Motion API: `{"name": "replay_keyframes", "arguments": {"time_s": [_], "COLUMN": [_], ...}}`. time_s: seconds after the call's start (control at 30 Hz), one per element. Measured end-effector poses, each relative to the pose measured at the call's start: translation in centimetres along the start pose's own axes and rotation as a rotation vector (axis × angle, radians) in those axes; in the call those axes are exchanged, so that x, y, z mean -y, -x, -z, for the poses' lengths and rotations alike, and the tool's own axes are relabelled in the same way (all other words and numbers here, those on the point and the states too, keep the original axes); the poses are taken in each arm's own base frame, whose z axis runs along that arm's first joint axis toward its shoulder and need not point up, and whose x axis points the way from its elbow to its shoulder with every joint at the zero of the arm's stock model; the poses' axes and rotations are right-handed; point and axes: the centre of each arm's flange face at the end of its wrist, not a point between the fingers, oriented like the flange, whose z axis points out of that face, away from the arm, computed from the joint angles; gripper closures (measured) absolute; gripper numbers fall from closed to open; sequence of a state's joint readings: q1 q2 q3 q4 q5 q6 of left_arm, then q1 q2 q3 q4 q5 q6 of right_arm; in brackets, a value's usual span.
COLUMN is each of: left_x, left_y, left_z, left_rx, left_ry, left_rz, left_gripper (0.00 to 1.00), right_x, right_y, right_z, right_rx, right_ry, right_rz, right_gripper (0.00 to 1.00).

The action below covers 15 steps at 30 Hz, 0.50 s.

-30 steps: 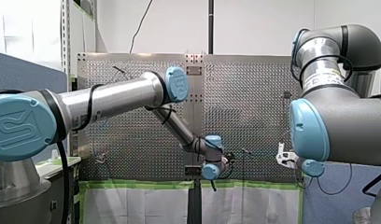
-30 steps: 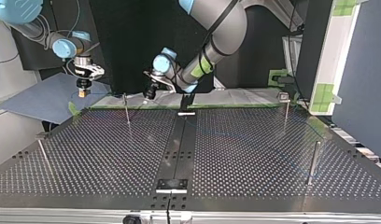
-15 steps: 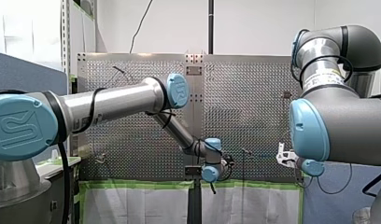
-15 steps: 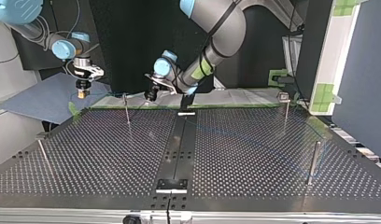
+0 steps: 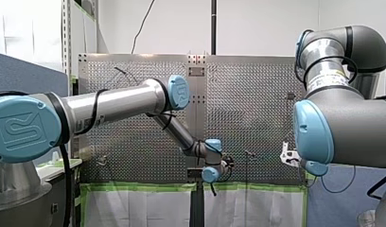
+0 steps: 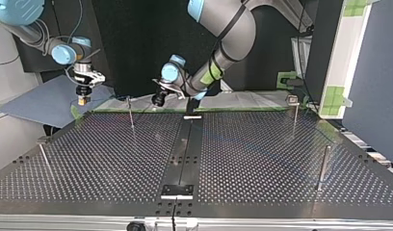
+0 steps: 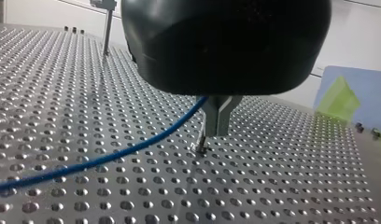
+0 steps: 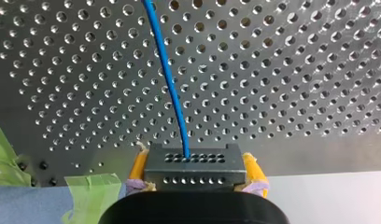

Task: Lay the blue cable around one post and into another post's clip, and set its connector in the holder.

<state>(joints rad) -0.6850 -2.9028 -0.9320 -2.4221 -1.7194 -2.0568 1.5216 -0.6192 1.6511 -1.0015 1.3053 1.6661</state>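
Note:
The blue cable (image 8: 170, 79) runs from a black connector block (image 8: 193, 167) out over the perforated table (image 6: 262, 159). My right gripper (image 8: 193, 175) is shut on that connector between yellow pads (image 8: 253, 171), at the table's far corner at the top view's left (image 6: 82, 98). My left gripper (image 7: 220, 122), black with metal fingers, is shut on the cable low over the table, near the far edge by the middle strip (image 6: 158, 100). The cable trails away beside it (image 7: 100, 161). A thin post (image 6: 131, 113) stands close beside the left gripper.
More posts stand at the top view's right (image 6: 294, 114) (image 6: 322, 166) and left (image 6: 45, 161). A black plate (image 6: 176, 190) sits on the middle strip near the front edge. Green tape (image 8: 90, 196) marks the table corner. A clipped post (image 7: 106, 25) stands ahead of the left gripper.
My left gripper has shifted a little toward the top view's right along the far edge. My right gripper has drifted slightly to that view's left with the connector.

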Motion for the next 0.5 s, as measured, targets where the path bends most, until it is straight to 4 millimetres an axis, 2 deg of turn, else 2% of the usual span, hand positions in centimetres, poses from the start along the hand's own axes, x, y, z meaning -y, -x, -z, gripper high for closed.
{"name": "replay_keyframes", "arguments": {"time_s": [0.5], "left_x": [1.0], "left_y": [0.1], "left_z": [-0.2], "left_rx": [0.005], "left_ry": [-0.020], "left_rz": [0.001], "left_gripper": [1.00], "right_x": [-0.6], "right_y": [-0.8], "right_z": [-1.1], "right_rx": [-0.027], "right_ry": [0.002], "right_rz": [0.000], "right_gripper": [1.00]}}
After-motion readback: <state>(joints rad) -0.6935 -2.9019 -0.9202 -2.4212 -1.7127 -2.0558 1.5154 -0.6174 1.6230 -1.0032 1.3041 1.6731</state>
